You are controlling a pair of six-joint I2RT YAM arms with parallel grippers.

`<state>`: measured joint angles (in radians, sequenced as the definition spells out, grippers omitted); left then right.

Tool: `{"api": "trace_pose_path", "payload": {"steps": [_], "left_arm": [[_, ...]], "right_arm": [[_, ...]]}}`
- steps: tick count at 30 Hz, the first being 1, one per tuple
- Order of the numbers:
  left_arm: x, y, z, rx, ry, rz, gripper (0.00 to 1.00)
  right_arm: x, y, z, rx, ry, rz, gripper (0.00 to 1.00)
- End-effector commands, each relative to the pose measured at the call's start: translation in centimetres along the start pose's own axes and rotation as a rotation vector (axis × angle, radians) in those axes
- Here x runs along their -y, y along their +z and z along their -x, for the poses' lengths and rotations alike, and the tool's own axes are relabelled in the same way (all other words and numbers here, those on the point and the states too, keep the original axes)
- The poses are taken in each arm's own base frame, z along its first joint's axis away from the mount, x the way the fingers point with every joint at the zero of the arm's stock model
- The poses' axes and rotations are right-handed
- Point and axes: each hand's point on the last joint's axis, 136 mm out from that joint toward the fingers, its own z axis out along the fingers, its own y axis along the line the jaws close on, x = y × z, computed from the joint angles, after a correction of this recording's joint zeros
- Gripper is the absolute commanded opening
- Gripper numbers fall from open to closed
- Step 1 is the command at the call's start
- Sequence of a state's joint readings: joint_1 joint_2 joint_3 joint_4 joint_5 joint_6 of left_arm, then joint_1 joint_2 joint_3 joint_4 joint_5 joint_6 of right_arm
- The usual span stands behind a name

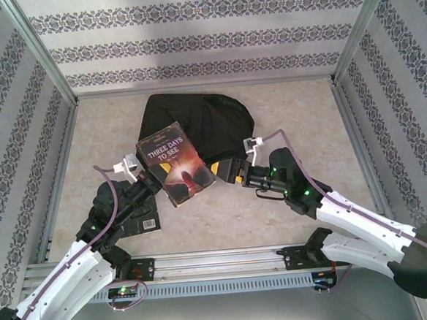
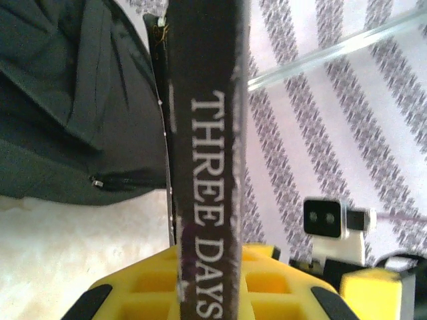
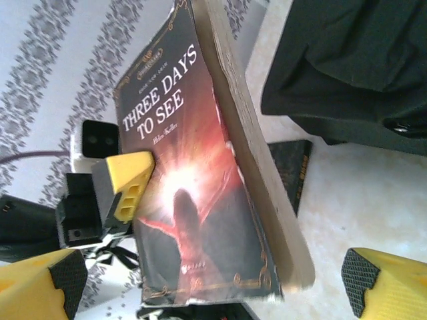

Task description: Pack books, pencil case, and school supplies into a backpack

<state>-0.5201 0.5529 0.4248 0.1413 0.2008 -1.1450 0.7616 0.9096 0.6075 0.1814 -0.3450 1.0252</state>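
Black backpack [image 1: 196,121] contents unclear; L gripper [image 1: 153,181] pinching brown book [image 1: 176,165], R gripper [image 1: 224,171] spread.

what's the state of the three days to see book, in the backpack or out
Out. The left pincer grips the book and holds it up in front of the backpack, not inside it.

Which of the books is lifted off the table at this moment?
The dark brown "Three Days to See", clamped in the left gripper with its cover tilted up. The other, a black-covered book, lies flat on the table.
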Motion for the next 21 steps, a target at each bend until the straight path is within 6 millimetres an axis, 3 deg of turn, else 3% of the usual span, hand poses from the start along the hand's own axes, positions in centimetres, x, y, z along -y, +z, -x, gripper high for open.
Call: {"api": "trace_pose_path", "payload": {"steps": [1, 8, 14, 21], "left_arm": [[5.5, -0.8, 4.4, 0.21, -0.059, -0.186, 0.0], [10.8, 1.6, 6.7, 0.304, -0.079, -0.294, 0.0], [15.4, 5.1, 4.5, 0.275, -0.059, -0.364, 0.0], [18.4, 6.2, 3.5, 0.279, -0.05, -0.415, 0.0]], "right_arm": [[-0.7, -1.1, 1.5, 0.139, 0.051, 0.03, 0.98], [-3.1, -2.3, 3.1, 0.255, 0.137, 0.145, 0.98], [-6.4, -3.5, 5.0, 0.336, 0.103, 0.235, 0.98], [-5.5, -5.1, 6.4, 0.443, 0.155, 0.191, 0.98]]}}
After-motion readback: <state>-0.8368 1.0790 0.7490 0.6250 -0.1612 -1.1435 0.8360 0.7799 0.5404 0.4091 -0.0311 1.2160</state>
